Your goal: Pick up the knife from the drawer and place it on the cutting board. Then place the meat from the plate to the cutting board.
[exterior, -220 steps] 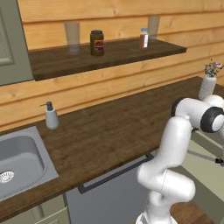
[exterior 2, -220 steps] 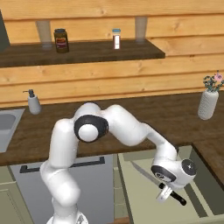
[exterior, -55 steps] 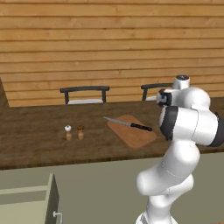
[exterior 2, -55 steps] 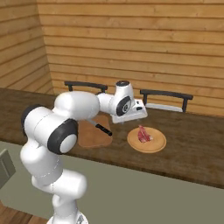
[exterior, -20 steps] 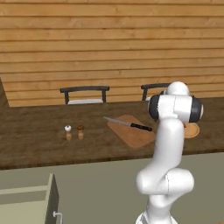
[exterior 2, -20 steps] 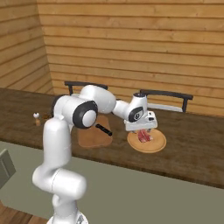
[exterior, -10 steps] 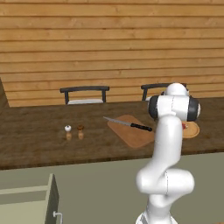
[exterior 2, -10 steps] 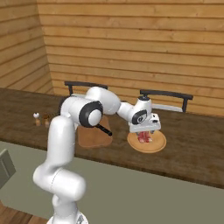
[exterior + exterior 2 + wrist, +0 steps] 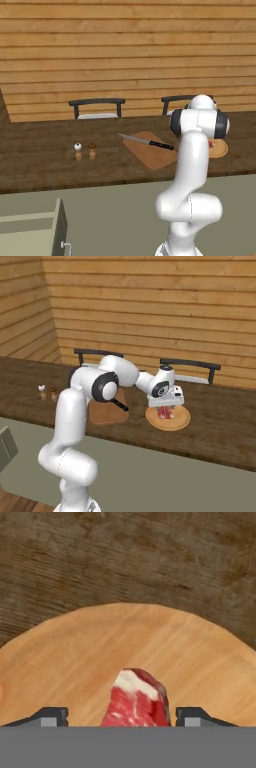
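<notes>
While the claw (image 9: 122, 714) straddles it, meat (image 9: 136, 699) lies plated

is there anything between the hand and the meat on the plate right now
Nothing visible. The hand is open just above the plate, and the meat lies in the gap between its two fingertips with nothing in between.
</notes>
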